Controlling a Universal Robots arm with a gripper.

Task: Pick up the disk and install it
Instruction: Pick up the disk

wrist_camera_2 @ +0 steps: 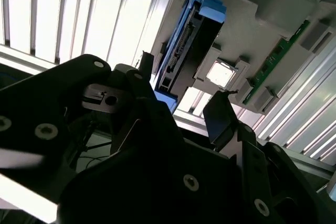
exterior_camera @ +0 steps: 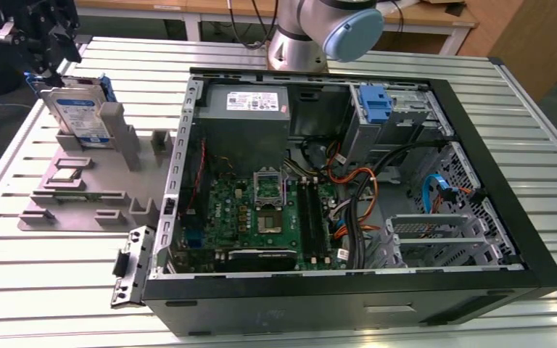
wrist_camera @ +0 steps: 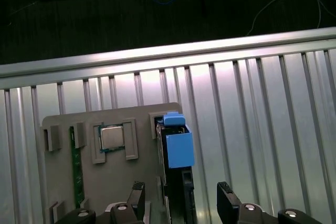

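The disk [exterior_camera: 73,110], a silver drive with a white-and-blue label in a blue carrier, stands upright in a slot of the grey holder [exterior_camera: 75,206] at the exterior view's left. My gripper [exterior_camera: 46,69] hangs open just above the disk's upper end, apart from it. In the first wrist view the disk [wrist_camera: 176,150] is edge-on, and my gripper [wrist_camera: 181,196] has one black fingertip [wrist_camera: 136,193] on each side of it. In the second wrist view the disk [wrist_camera_2: 189,40] lies beyond my open gripper [wrist_camera_2: 184,90].
An open computer case [exterior_camera: 510,217] lies on the slatted metal table [exterior_camera: 56,290], with a blue bracket [exterior_camera: 376,105] in its drive bay at the back. The grey holder also carries a processor chip [wrist_camera: 112,137] and a green memory stick [wrist_camera: 76,171]. The arm's base [exterior_camera: 298,43] stands behind the case.
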